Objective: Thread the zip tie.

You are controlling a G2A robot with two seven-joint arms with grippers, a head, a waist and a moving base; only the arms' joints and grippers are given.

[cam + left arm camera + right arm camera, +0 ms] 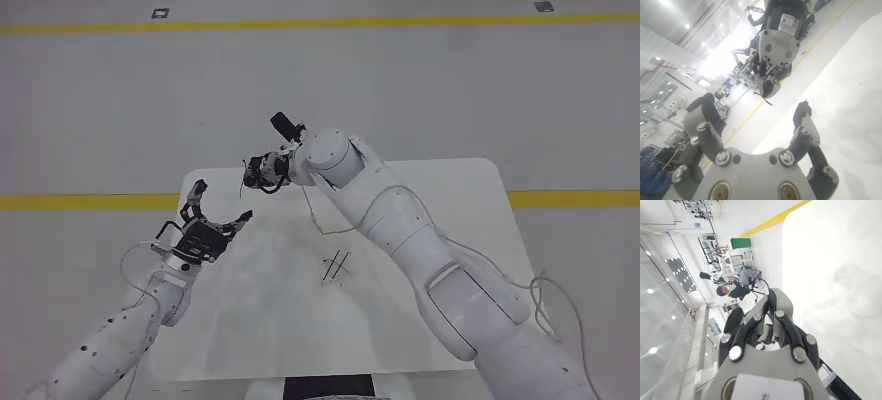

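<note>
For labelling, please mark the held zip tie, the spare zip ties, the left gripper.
held zip tie [768, 102], left wrist view, protruding end.
spare zip ties [336, 265], top view, their middle.
left gripper [222, 200], top view, between fingers.

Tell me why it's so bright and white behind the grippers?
Left wrist view: strong glare whites out the middle of the hall behind the right gripper, which is shut on the zip tie. Right wrist view: the table is washed out to almost plain white, and the ceiling lights flare. Top view: even light, no glare.
</note>
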